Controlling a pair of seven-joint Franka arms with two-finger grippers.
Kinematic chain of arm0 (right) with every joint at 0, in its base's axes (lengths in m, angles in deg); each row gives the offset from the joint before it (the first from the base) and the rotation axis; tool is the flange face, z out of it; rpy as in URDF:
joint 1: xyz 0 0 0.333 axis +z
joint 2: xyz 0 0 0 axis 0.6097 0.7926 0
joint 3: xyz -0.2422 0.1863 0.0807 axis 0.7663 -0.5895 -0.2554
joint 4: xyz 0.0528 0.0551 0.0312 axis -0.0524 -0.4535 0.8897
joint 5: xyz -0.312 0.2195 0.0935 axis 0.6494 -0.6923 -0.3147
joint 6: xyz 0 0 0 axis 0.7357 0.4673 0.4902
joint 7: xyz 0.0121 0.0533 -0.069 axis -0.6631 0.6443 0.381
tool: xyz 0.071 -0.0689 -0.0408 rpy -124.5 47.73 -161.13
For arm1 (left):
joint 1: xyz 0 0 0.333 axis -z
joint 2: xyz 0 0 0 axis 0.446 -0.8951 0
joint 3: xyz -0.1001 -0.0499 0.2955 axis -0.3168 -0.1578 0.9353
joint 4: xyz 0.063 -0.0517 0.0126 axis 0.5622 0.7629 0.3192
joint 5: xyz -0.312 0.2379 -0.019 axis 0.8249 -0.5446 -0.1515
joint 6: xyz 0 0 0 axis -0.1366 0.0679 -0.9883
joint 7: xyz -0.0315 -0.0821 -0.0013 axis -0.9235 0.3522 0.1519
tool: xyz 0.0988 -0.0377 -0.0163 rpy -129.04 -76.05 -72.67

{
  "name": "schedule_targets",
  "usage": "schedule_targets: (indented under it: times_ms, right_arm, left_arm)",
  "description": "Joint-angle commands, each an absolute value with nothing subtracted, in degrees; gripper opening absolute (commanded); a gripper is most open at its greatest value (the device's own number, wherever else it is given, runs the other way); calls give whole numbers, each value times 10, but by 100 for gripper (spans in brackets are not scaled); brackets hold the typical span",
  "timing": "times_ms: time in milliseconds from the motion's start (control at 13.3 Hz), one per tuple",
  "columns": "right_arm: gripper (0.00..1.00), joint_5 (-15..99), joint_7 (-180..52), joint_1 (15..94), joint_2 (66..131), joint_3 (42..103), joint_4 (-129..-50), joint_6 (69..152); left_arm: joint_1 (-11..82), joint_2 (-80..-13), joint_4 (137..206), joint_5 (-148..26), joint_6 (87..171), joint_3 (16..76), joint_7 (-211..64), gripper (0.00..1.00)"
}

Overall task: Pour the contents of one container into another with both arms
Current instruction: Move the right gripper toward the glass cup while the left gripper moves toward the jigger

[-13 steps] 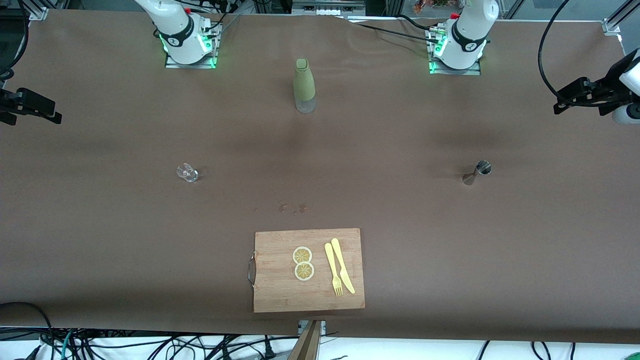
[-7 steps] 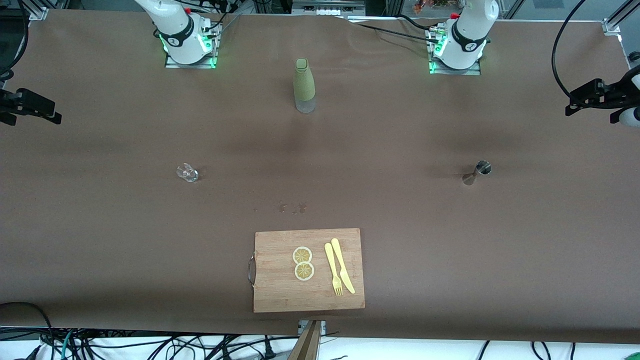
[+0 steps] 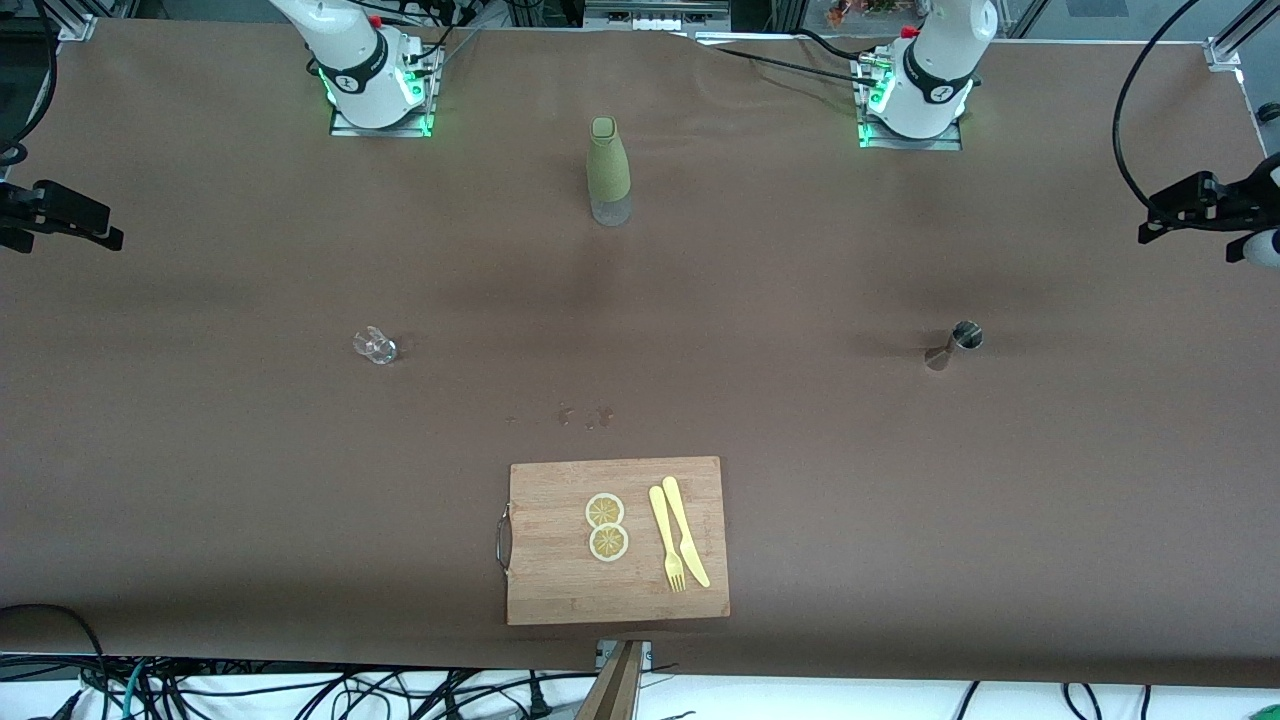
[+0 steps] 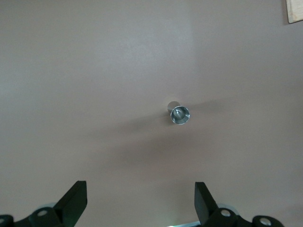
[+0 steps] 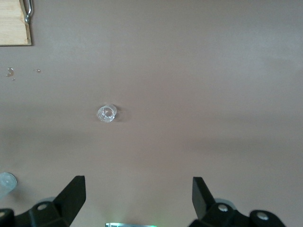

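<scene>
The small steel jigger [image 3: 955,345] stands upright on the brown table toward the left arm's end; from above its round mouth shows in the left wrist view [image 4: 179,113]. The tiny clear glass cup [image 3: 375,346] stands toward the right arm's end and shows in the right wrist view [image 5: 107,113]. My left gripper [image 3: 1150,222] hangs high over the table's left-arm end, open and empty [image 4: 140,198]. My right gripper [image 3: 112,228] hangs high over the right-arm end, open and empty [image 5: 138,196].
A tall olive-green bottle [image 3: 608,170] stands between the two bases. A wooden cutting board [image 3: 560,580] with two lemon slices [image 3: 606,527], a yellow fork [image 3: 666,540] and knife [image 3: 686,530] lies near the front edge. Small wet spots [image 3: 588,415] mark the table mid-way.
The left gripper has drifted outward toward the left arm's end of the table. The right gripper, jigger and glass cup have not moved.
</scene>
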State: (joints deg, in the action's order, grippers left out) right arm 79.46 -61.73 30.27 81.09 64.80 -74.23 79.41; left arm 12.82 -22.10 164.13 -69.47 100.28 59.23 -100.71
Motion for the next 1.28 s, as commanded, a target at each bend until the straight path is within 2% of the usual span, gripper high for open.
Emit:
schedule_targets:
  times_ms: [0,603,1207]
  right_arm:
    - [100,786,-618,299,814,647,-766,812]
    - [100,794,-595,300,838,645,-811,812]
    - [100,755,-370,292,869,651,-818,846]
  left_arm:
    - [98,-228,1646,-671,1013,592,-1078,100]
    - [38,-278,1654,-646,1067,592,-1338,100]
    - [-49,-394,1669,-531,1115,592,-1652,100]
